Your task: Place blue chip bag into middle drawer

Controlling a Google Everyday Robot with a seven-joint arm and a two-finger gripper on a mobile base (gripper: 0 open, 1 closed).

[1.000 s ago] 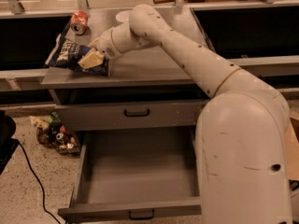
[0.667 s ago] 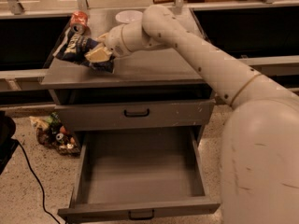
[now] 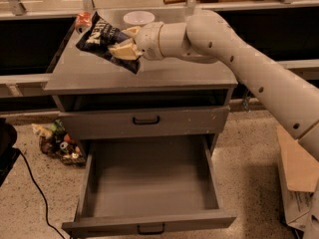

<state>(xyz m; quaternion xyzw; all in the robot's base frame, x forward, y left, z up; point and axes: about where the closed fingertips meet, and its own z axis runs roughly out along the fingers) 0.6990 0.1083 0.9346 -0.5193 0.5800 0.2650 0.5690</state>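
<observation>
We see the gripper over the back-left part of the worktop, arm reaching in from the right. Its fingers are clamped on the blue chip bag, one pale finger above and one below the bag's right half. The bag is tilted, its lower corner pointing down toward the worktop. It looks lifted off the surface, but we can't confirm the gap.

Crushed red can sits at the back-left corner, just behind the bag. White bowl is at the back, near the wrist.

Middle drawer is pulled fully out below, and we see its flat bottom bare. The bag is well above it, not inside. Upper drawer is closed.

On the floor: a pile of wrappers left of the cabinet, a black cable, and cardboard on the right.
</observation>
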